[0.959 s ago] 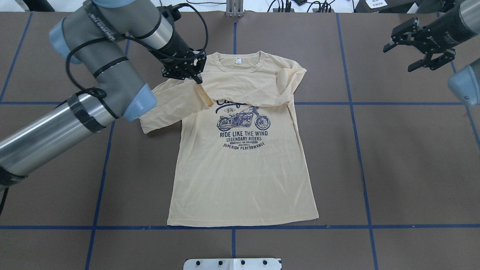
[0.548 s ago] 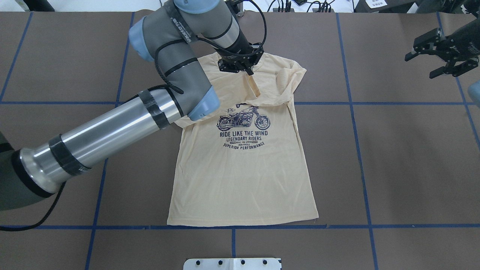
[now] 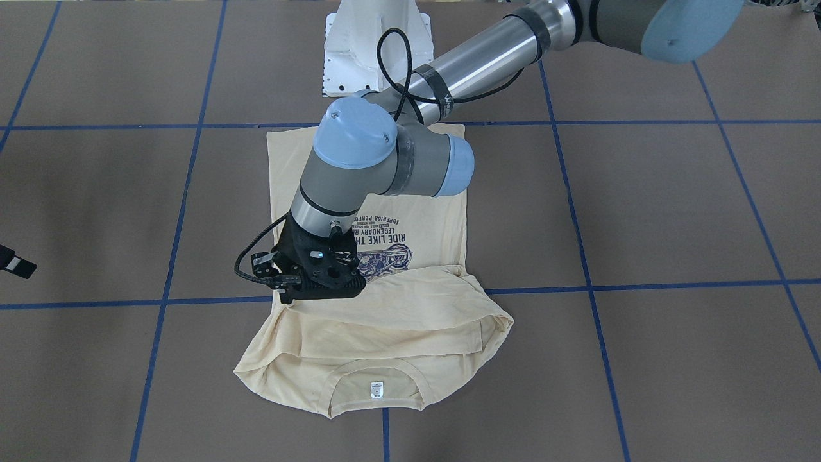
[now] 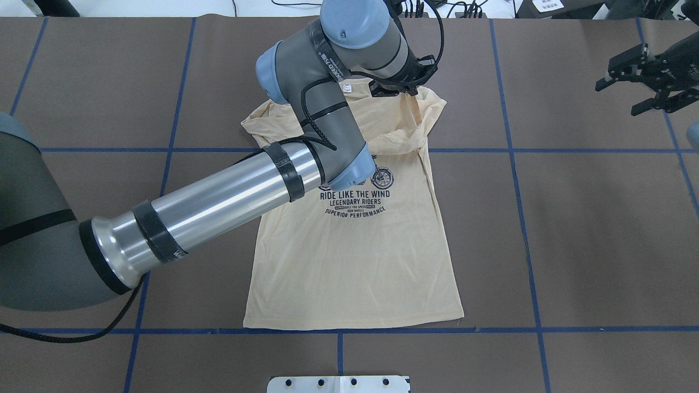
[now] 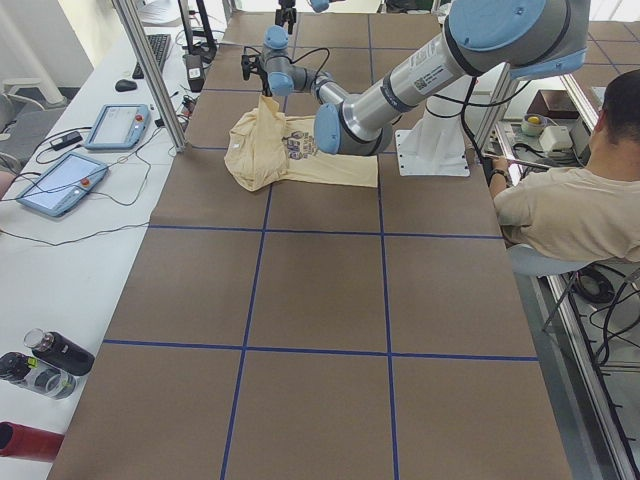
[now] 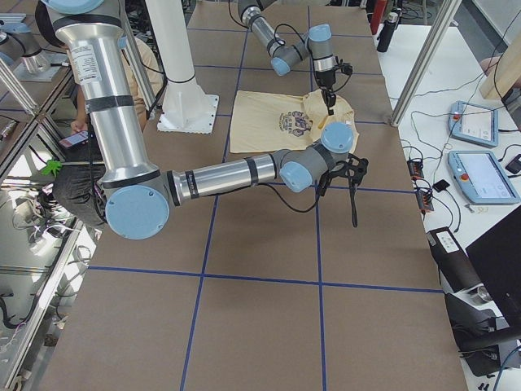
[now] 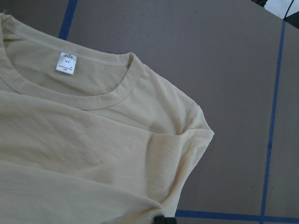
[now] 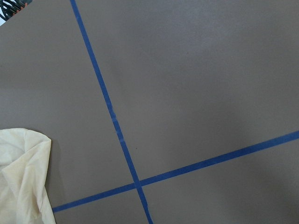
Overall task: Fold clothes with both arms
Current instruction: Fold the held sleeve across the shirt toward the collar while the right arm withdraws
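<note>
Cream-yellow motorcycle-print long-sleeved T-shirt (image 4: 355, 262) flat on brown desk (image 4: 600, 218). Left black gripper (image 4: 401, 91) at its 1 o'clock shoulder, closed. Right black gripper (image 4: 616, 99) at 2 o'clock, wide open, empty.

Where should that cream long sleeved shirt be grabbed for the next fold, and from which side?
Probably the straight bottom hem of the thin cream-yellow long-sleeved T-shirt, pinched at its two corners from the robot's side. It lies flat and uncovered beside the blue tape line, while the sleeves are folded across the chest.
</note>
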Motion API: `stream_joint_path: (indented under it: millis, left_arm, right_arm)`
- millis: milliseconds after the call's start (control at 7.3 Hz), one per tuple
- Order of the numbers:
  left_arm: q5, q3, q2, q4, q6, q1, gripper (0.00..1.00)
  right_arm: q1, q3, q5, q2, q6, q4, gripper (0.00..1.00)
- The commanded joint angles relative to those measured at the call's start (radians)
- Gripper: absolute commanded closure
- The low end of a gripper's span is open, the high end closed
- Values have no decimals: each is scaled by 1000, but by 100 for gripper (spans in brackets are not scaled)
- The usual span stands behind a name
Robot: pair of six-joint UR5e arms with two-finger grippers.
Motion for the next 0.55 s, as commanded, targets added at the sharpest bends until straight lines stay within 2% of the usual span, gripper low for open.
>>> stream_joint_path:
  millis: [0,137,274,411]
  left_arm:
    - [63,24,-16,-39,0,28,100]
    - [63,26,-17,-39,0,35,100]
    - [63,27,-15,-39,1,35,58]
    - [63,26,-17,-41,0,34,24]
  right_arm:
    - [-1,0,-3,2,0,-1,1]
    - [-1,-2,-5,7,2,-4,1]
    - [-4,-2,-8,11,14,-5,1]
    - [-7,0,-11,14,19,-5,1]
